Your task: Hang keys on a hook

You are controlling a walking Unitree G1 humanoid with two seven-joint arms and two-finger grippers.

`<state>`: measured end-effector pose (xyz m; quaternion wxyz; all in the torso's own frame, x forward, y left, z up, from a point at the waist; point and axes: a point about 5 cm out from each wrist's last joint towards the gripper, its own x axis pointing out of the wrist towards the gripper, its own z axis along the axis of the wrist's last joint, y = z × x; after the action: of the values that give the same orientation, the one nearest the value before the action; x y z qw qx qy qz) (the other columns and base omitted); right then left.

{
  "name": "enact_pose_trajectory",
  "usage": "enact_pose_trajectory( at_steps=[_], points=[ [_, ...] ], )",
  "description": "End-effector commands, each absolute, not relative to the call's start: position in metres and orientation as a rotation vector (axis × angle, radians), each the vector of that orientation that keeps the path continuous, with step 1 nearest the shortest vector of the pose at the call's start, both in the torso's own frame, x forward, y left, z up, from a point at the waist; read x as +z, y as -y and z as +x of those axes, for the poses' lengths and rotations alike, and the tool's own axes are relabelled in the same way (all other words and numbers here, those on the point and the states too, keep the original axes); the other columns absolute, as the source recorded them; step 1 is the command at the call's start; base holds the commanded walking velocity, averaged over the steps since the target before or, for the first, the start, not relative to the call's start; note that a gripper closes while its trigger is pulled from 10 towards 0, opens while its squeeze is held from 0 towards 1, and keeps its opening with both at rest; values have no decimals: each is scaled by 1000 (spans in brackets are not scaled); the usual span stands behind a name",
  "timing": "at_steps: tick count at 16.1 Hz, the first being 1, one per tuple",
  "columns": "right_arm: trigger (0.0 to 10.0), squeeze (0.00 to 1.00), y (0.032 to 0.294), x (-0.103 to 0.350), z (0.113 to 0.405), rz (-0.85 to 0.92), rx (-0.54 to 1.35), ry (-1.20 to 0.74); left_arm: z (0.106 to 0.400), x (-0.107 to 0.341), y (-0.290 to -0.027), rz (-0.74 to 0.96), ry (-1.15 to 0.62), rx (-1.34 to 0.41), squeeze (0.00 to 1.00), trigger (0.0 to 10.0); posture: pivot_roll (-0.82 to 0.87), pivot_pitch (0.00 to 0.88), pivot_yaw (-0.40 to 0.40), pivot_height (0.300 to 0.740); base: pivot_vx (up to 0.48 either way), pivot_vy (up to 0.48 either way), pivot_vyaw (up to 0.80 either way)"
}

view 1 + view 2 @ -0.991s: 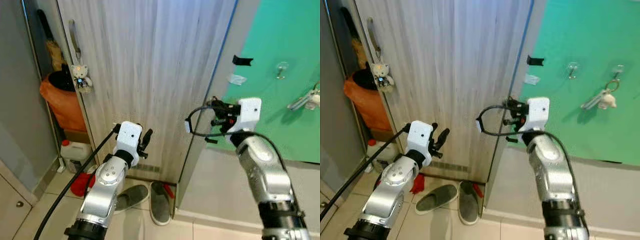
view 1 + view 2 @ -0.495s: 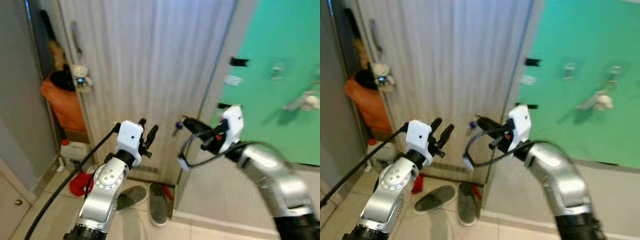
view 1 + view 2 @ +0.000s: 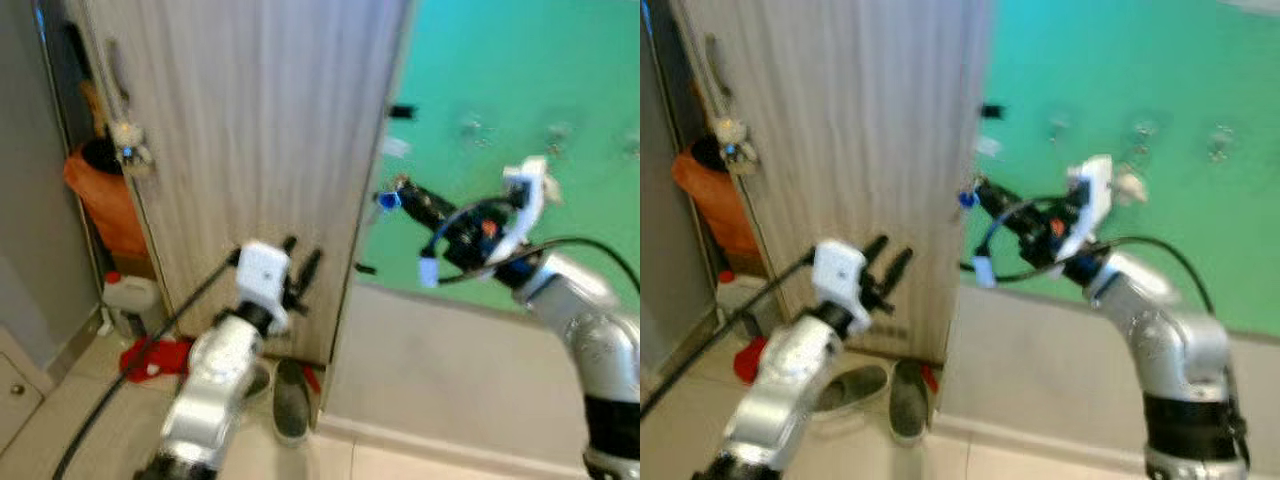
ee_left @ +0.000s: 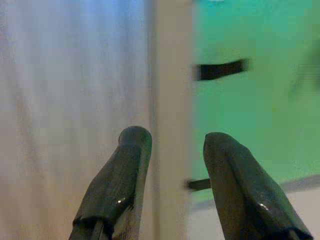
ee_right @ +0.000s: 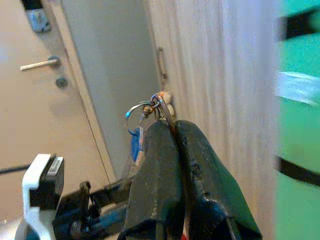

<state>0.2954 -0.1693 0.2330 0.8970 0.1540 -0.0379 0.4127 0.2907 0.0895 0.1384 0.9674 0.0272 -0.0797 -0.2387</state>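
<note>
Green wall (image 3: 520, 60) at 1 o'clock carries blurred hooks (image 3: 470, 127). Right gripper (image 3: 402, 192) is clenched on the keys (image 5: 142, 120), ring proud of the fingertips, presumably to catch a hook. Left gripper (image 3: 301, 257) is released, idle at 7 o'clock. Since 1.0 s ago the right arm has swung up towards the wall; camera panned.

The right gripper (image 3: 400, 190), pinching the keys (image 5: 145, 117), now reaches higher, out before the green wall (image 3: 520, 90).
</note>
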Motion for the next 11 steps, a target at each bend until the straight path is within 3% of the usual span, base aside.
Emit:
enact_pose_trajectory(
  at_steps=[1, 7, 11],
  points=[
    [0, 0, 175, 241, 299, 354, 840, 100, 292, 142, -90, 59, 179, -487, 0, 10000, -46, 0, -58, 740, 0, 0, 0],
    [0, 0, 203, 216, 344, 583, 518, 90, 300, 146, -88, 77, 196, -498, 0, 10000, -44, 0, -55, 740, 0, 0, 0],
    [0, 0, 200, 210, 354, 671, 488, 83, 301, 147, -87, 78, 200, -505, 0, 10000, -33, 0, -57, 740, 0, 0, 0]
  ],
)
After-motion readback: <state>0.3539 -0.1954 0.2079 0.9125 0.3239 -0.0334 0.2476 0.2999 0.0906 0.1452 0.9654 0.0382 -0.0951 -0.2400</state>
